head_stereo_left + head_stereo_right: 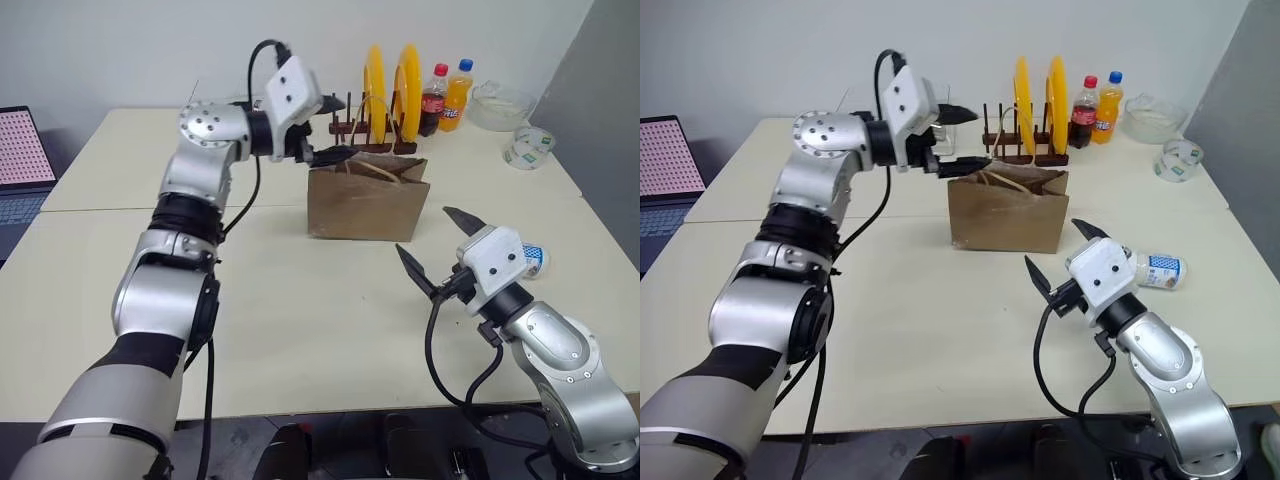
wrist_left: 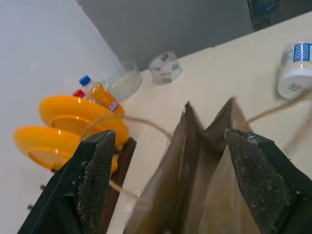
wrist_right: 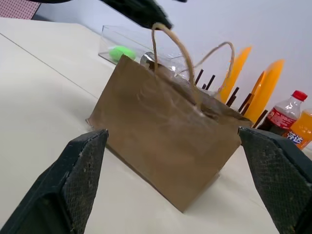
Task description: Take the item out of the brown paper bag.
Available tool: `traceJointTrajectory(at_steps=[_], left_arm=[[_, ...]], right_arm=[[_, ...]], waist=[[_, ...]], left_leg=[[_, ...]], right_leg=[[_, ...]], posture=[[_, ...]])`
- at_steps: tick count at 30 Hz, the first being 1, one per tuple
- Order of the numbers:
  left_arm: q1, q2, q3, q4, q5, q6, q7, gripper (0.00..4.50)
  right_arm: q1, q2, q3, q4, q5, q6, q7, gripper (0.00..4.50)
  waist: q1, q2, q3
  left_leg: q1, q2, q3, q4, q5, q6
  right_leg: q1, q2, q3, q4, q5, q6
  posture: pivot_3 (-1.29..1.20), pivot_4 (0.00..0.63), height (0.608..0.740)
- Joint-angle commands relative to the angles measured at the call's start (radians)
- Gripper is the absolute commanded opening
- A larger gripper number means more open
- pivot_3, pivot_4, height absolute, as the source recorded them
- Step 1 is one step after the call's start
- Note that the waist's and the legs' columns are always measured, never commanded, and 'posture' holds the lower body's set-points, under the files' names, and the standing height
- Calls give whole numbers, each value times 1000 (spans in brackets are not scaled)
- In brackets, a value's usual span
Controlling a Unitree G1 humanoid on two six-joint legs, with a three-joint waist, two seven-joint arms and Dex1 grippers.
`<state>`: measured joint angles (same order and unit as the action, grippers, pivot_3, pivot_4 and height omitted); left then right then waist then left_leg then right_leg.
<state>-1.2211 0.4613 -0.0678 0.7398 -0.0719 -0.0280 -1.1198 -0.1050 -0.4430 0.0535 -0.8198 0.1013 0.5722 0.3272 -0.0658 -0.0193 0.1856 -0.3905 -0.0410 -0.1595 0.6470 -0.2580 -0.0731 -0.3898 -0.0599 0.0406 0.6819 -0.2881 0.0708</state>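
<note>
While the bag (image 1: 1008, 212) stands upright, both tools, left (image 1: 962, 135) and right (image 1: 1062, 252), are seen spread apart, empty.

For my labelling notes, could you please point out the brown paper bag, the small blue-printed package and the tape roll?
brown paper bag (image 1: 365, 205): left eye view, front face.
blue-printed package (image 1: 1160, 271): right eye view, its side.
tape roll (image 1: 529, 148): left eye view, outer band.

Left arm reaches forward, raised, wrist bent toward the robot's right | left gripper (image 1: 334, 127) level, its black fingers (image 2: 95, 170) spread apart (nothing between them) | right arm low, elbow bent, forearm angled forward and leftward | right gripper (image 1: 1068, 252) fingers (image 3: 80, 180) splayed wide, nothing gripped
</note>
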Motion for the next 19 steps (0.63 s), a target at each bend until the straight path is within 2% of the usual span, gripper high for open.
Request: traceJointTrajectory(at_steps=[1, 5, 11, 14, 19], left_arm=[[75, 38, 80, -247, -91, 218, 54, 3780], [328, 59, 162, -605, -154, 462, 202, 3780], [696, -43, 202, -992, -141, 548, 478, 3780], [874, -135, 194, -1071, -98, 475, 615, 3780], [929, -213, 182, -1021, -64, 345, 724, 3780]], right_arm=[[0, 12, -23, -13, 16, -38, 7, 4500], [25, 32, -36, 8, -24, -77, -31, 4500], [68, 97, -79, 88, -7, -270, -38, 4500], [87, 130, -99, 122, 20, -333, -39, 4500], [82, 131, -88, 154, 32, -357, -12, 4500]], waist=[[0, 0, 0], [-3, 1, -1], [11, 2, -2], [19, 2, -2], [28, 2, -2]], left_leg=[[0, 0, 0, 0, 0, 0], [0, 1, 0, 0, 0, 0], [2, 1, 1, 0, 0, 0], [6, 1, 3, -1, 0, 0], [7, 1, 3, -1, 0, 0]], right_leg=[[0, 0, 0, 0, 0, 0], [0, 0, 0, 0, 0, 0], [1, 0, 2, 0, 0, -1], [3, -1, 4, -1, 0, -1], [4, 0, 3, 0, 1, -1]], posture=[[0, 150, 740], [0, 150, 740], [0, 150, 740], [0, 150, 740], [0, 150, 740]])
